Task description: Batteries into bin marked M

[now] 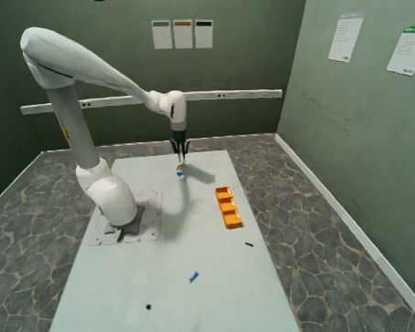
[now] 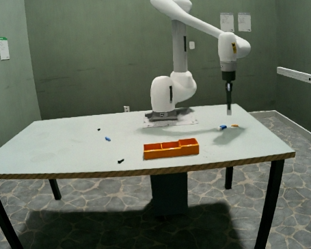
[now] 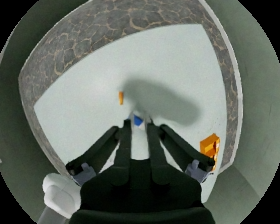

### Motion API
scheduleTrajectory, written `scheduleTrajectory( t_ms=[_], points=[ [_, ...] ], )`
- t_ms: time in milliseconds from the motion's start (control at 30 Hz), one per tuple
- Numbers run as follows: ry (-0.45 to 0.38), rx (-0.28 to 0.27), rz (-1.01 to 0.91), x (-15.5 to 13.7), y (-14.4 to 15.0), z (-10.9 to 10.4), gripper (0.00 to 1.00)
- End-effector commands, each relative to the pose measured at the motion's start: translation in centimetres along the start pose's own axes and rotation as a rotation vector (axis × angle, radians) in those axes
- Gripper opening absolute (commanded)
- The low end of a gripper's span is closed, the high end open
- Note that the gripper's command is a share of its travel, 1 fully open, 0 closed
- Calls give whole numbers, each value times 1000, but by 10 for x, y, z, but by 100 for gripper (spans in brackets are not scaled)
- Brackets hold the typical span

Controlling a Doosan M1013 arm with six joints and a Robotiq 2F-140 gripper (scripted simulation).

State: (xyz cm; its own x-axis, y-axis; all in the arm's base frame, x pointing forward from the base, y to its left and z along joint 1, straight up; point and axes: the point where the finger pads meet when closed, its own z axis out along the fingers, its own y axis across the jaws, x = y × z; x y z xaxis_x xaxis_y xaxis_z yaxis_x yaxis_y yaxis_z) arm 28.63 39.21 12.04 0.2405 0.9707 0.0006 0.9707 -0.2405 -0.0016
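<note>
A small blue and white battery (image 1: 180,173) lies at the far end of the table, also in the exterior view (image 2: 222,127) and the wrist view (image 3: 138,120). A tiny orange piece (image 2: 234,125) lies just beside it. My gripper (image 1: 181,158) (image 2: 229,111) hangs straight above the battery, a little above the table. Its fingers stand nearly shut with a narrow gap, and nothing is between them. The orange bin (image 1: 228,207) (image 2: 171,148) with three compartments stands flat to the right. I cannot read any letter on it.
A small blue piece (image 1: 193,276) (image 2: 107,139) lies near the front of the table. A short black piece (image 1: 249,244) (image 2: 120,160) lies in front of the bin. A black dot-like piece (image 1: 148,306) lies near the front edge. The arm's base (image 1: 119,205) stands at the left.
</note>
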Motion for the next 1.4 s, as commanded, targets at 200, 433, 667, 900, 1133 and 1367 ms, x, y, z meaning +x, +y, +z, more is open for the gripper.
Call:
scheduleTrajectory(
  t_ms=[200, 433, 667, 900, 1133, 1367],
  points=[
    [0, -2, 1, 36, -59, 17, 23],
    [0, -2, 1, 36, -59, 17, 23],
    [0, -2, 1, 34, -56, 17, 23],
    [0, -2, 1, 33, -55, 17, 23],
    [0, -2, 1, 33, -55, 17, 23],
    [0, -2, 1, 33, -54, 25, 23]
  ],
)
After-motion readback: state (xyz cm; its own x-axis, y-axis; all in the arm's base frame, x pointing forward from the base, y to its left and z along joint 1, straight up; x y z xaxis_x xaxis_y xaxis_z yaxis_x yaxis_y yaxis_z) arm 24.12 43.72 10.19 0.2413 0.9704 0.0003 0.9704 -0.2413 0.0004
